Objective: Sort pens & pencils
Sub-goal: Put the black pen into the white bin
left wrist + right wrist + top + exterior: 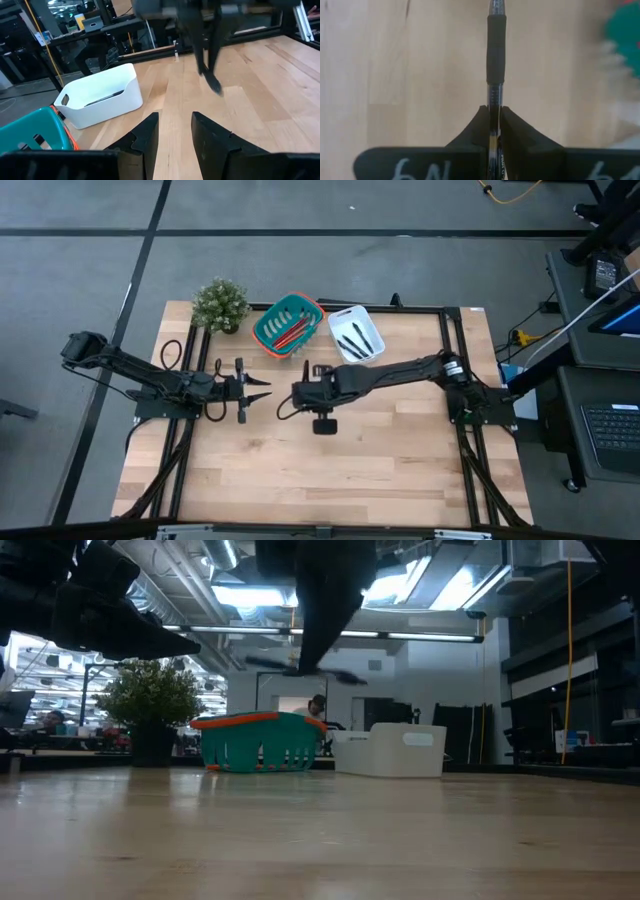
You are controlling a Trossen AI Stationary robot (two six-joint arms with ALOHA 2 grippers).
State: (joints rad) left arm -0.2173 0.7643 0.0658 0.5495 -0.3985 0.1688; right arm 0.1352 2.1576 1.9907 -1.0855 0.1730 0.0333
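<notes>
Right hand [493, 131] is clamped tight on one pen [496, 55]: in the wrist view the black-grip barrel sticks straight out from betw. the 2 dark fingertips, over bare wood. From above, that hand [300, 393] sits near the worktop [400, 470] centre, pointing down at the wood, just in front of the bins. Low view shows the pen [300, 668] as a thin dark stick held roughly level, well above the wood, up in front of the bins. Left hand [262, 390] faces it from the other side, close but apart, fingers partly open w/ nothing betw. them; its wrist view shows both fingers [210, 140] parted and the right arm's fingers pointing down farther off. Other pens [352, 340] lie in the white bin [372, 330] at the back edge, right of centre; dark sticks also show inside that bin [100, 92] in the left wrist view. Pencils [290, 332], red/orange, lie in the teal basket [268, 320] w/ orange rim, just left of the white bin, touching or nearly so. Small potted plant [220, 304] stands left of the basket.
</notes>
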